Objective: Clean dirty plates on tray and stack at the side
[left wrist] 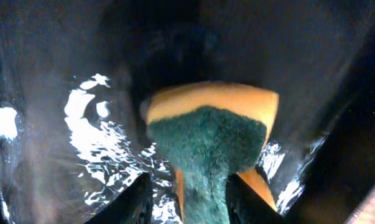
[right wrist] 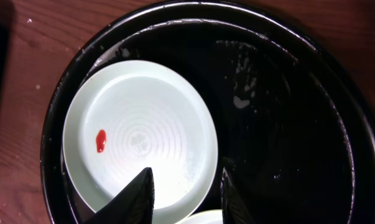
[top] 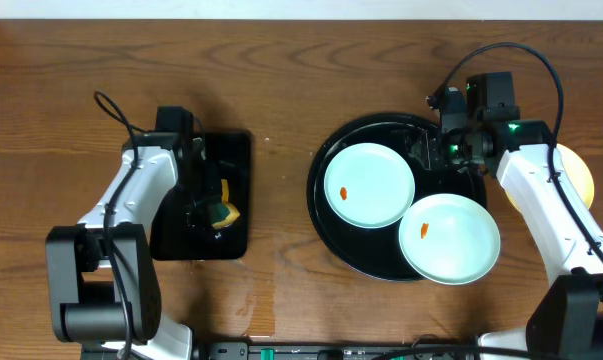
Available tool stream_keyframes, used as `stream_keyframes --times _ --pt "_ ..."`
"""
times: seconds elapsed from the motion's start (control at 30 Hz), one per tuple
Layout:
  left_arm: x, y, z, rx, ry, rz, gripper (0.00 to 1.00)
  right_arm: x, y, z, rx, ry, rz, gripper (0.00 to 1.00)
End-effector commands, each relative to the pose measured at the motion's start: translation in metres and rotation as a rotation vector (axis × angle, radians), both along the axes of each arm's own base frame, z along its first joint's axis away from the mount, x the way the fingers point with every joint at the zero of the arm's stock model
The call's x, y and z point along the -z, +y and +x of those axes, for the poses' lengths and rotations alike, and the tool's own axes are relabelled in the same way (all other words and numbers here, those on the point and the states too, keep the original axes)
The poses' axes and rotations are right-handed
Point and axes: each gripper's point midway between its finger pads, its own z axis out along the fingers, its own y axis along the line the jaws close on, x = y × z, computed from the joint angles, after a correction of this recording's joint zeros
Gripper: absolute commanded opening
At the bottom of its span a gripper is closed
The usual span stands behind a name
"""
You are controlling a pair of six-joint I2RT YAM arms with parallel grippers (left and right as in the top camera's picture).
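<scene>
Sponge (left wrist: 206, 137): between my left gripper (left wrist: 190, 186) jaws; I cannot tell if clamped.
Plates (top: 369, 184): at 3 o'clock from sponge, on tray (top: 331, 240).
Right gripper (right wrist: 187, 180): jaws apart, empty, nearer plates.

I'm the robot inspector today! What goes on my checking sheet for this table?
surface: brown wooden table.
job's things: upper mint plate and lower mint plate, each with an orange smear, on the round black tray; a yellow plate half hidden under the right arm.
also job's things: rectangular tray holding a sponge.
grippers: left pincer around the sponge, grip unclear; right pincer open above the upper mint plate.
cables: black loops at both arms.
surroundings: nothing seen.
</scene>
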Motion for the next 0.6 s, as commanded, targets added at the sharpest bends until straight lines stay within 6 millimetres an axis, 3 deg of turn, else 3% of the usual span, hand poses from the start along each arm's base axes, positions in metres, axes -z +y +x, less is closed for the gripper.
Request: stream_keyframes --times 0.0,0.23,0.27,0.37,0.57 --pt "0.016 0.008 -0.011 -0.017 0.026 0.05 0.42 -0.007 0.0 0.003 -0.002 -0.017 0.008 0.33" --pt "0.036 -0.011 -0.014 -0.016 -0.015 -0.058 0.39 -0.006 0.0 0.002 -0.001 -0.012 0.007 0.33" --pt "0.039 -0.011 -0.015 -0.015 -0.021 -0.058 0.34 -0.006 0.0 0.002 -0.002 -0.012 0.008 0.33" --pt "0.043 -0.01 -0.013 -0.014 -0.044 -0.057 0.08 -0.006 0.0 0.002 -0.002 -0.012 0.008 0.33" --pt "0.03 -0.01 0.003 -0.009 -0.078 -0.056 0.08 -0.006 0.0 0.002 -0.002 -0.01 0.008 0.33"
